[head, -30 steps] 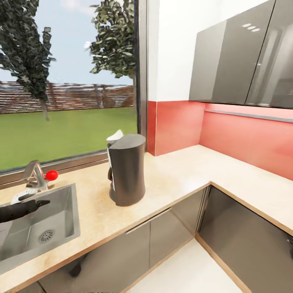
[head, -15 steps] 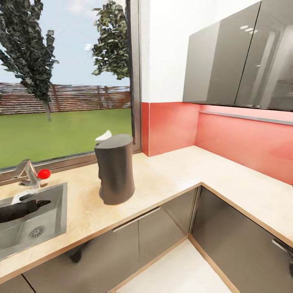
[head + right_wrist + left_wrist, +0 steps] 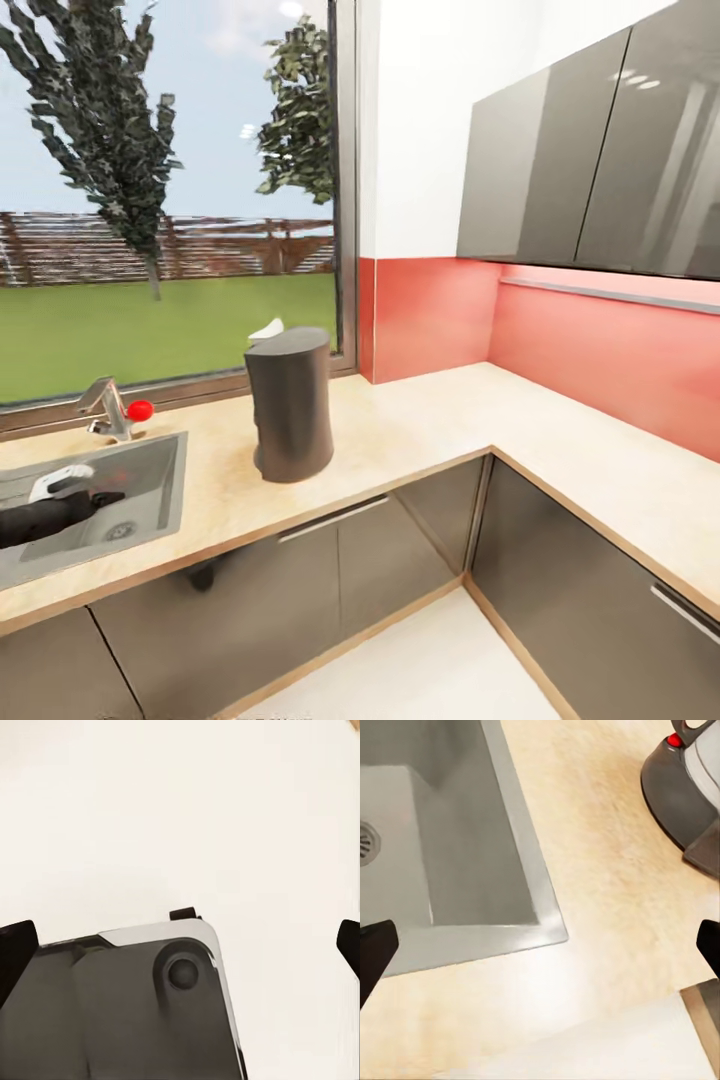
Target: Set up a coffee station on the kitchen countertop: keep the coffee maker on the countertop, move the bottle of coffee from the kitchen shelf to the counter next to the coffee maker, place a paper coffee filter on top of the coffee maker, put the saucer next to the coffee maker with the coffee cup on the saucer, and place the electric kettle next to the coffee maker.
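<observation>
The coffee maker (image 3: 290,405), a tall dark grey shell with a white part peeking behind its top, stands on the beige kitchen countertop (image 3: 430,425) near the window. Its base with a small red switch, the coffee maker (image 3: 684,791), also appears in the left wrist view beside the countertop (image 3: 607,877). My left gripper (image 3: 105,497) hovers over the sink (image 3: 160,480); in its wrist view the left gripper (image 3: 540,949) is open and empty. The right gripper (image 3: 180,945) is open and empty above white floor. Bottle of coffee, filter, saucer, cup and kettle are out of view.
A steel sink (image 3: 450,862) is sunk into the counter left of the coffee maker, with a faucet (image 3: 108,403) and red knob (image 3: 140,409) behind it. Glossy grey wall cabinets (image 3: 590,170) hang over the right counter run. My own grey base (image 3: 135,1012) lies under the right gripper.
The whole head view has shifted, so the camera moved; the counter and coffee maker now look slightly farther off. My left arm stays over the sink. Nothing on the counter has moved.
</observation>
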`<state>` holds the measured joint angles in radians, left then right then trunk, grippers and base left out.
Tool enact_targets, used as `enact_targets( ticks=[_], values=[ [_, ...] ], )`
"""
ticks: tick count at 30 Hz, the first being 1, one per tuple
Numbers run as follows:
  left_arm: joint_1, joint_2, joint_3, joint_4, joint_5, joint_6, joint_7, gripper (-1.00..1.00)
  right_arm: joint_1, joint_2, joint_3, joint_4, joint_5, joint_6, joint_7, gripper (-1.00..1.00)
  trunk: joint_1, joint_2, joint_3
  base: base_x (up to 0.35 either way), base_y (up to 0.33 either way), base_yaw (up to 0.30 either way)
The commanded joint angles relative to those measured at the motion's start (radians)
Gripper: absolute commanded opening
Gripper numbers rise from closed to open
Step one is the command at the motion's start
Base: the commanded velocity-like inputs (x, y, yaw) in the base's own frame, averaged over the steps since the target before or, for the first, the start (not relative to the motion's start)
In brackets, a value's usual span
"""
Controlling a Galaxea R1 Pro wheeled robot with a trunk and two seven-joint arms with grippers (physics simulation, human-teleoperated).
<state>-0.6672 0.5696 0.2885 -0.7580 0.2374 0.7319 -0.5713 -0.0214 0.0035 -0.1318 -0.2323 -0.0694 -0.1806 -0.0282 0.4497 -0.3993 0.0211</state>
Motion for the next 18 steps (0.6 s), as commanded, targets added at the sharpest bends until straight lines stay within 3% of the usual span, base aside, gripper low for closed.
enact_targets(
  ticks=[1,18],
  values=[
    [-0.001,-0.001,0.002,0.0,0.001,0.006,-0.002,1.0,0.0,0.001,-0.002,0.001,-0.007,-0.004,0.001,1.0,0.0,-0.001,0.001,-0.042,-0.257,0.226],
    [0.0,-0.001,0.002,-0.001,-0.001,0.006,-0.002,1.0,0.0,0.001,0.0,0.001,-0.007,-0.004,0.001,1.0,0.0,-0.001,0.016,-0.004,-0.27,0.23]
  ],
)
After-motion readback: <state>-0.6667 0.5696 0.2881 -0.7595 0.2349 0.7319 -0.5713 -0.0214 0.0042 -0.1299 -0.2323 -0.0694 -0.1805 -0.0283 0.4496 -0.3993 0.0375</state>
